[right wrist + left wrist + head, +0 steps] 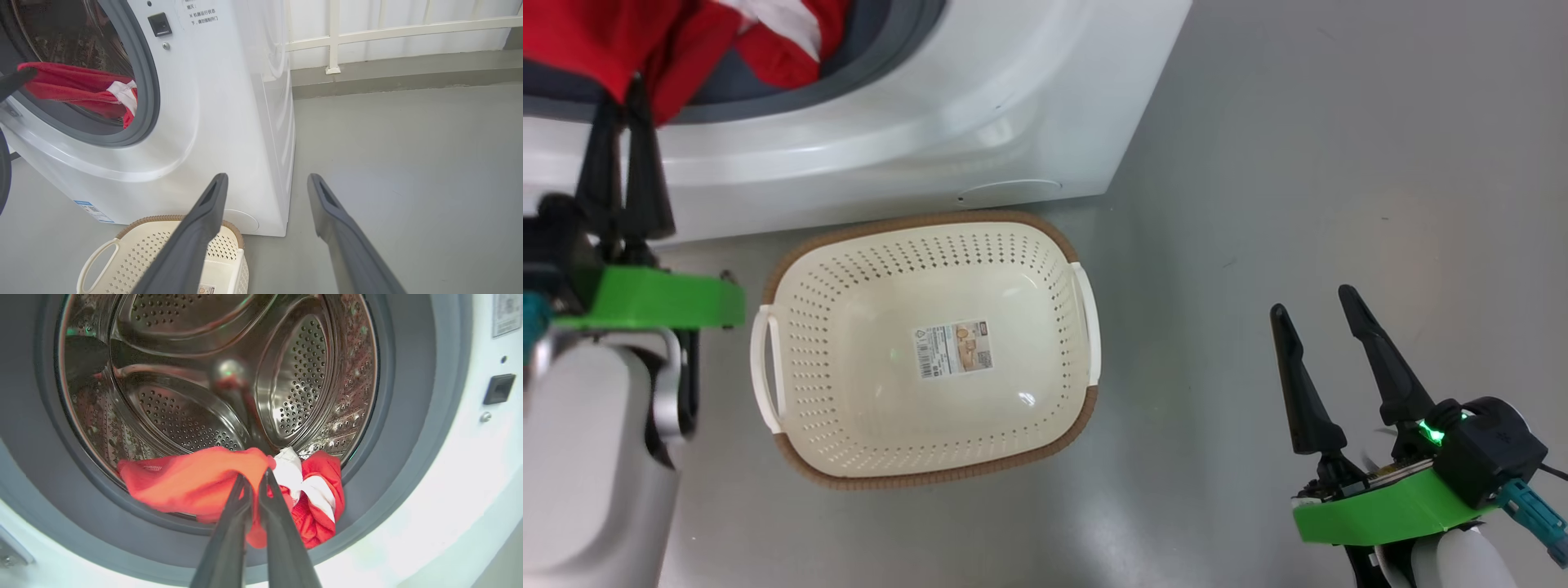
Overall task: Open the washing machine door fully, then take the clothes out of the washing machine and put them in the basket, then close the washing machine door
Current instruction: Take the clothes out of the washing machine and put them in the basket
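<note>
The washing machine (947, 122) is white, and its mouth stands open with a grey rubber ring and a steel drum (184, 412). The red and white clothes (192, 477) hang over the drum's lower lip. My left gripper (254, 475) is shut on the red fabric at that lip; in the head view the left gripper (623, 94) points up into the clothes (686, 41). The cream basket (849, 269) stands empty on the floor just in front of the machine. My right gripper (1311, 300) hovers open to the basket's right, holding nothing. A dark curved sliver (3, 171) may be the door's rim.
Grey floor (1339, 163) spreads open to the right of the machine and basket. A white railing (335, 36) on a low grey kerb runs behind the machine's right side. The machine's door latch socket (159, 24) sits right of the drum opening.
</note>
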